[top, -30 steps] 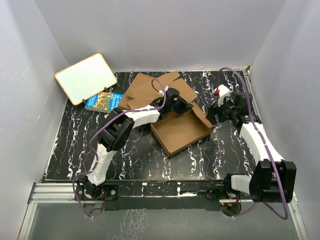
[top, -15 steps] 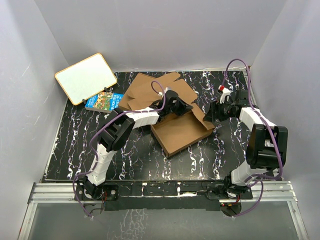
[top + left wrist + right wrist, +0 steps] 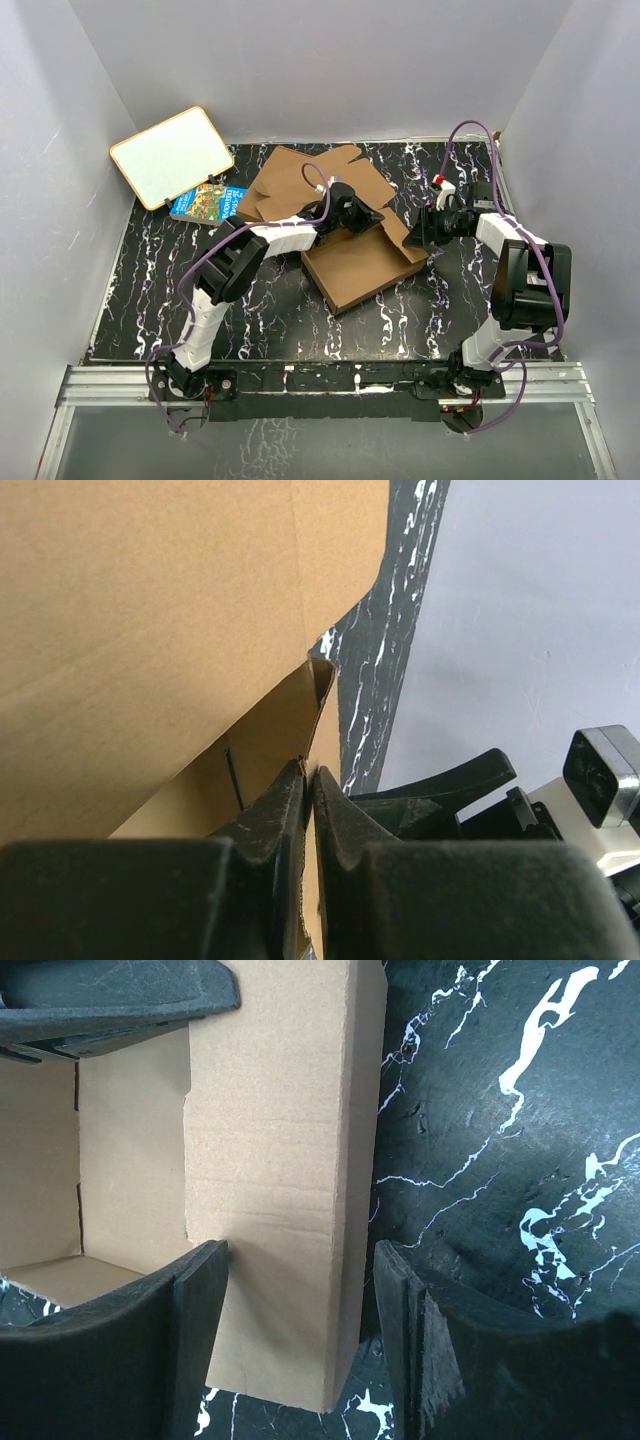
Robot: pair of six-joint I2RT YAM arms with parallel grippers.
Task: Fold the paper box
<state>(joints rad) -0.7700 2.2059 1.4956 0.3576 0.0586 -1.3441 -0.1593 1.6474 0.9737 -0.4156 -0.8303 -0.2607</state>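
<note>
A black marbled table (image 3: 150, 300) stands between white walls (image 3: 350, 70). Mid-table lies the box (image 3: 355, 270), a shallow open tray. The right gripper (image 3: 300, 1260) straddles its right flap, jaws apart. The left gripper (image 3: 310, 775) pinches that flap's far end. A book (image 3: 207, 202) lies far left.

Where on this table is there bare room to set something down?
Bare table lies on the near side of the paper box, between left arm and right arm, and left of the left arm, nearer than the book. Crowded at the box's far right, where left gripper and right gripper meet it.
</note>
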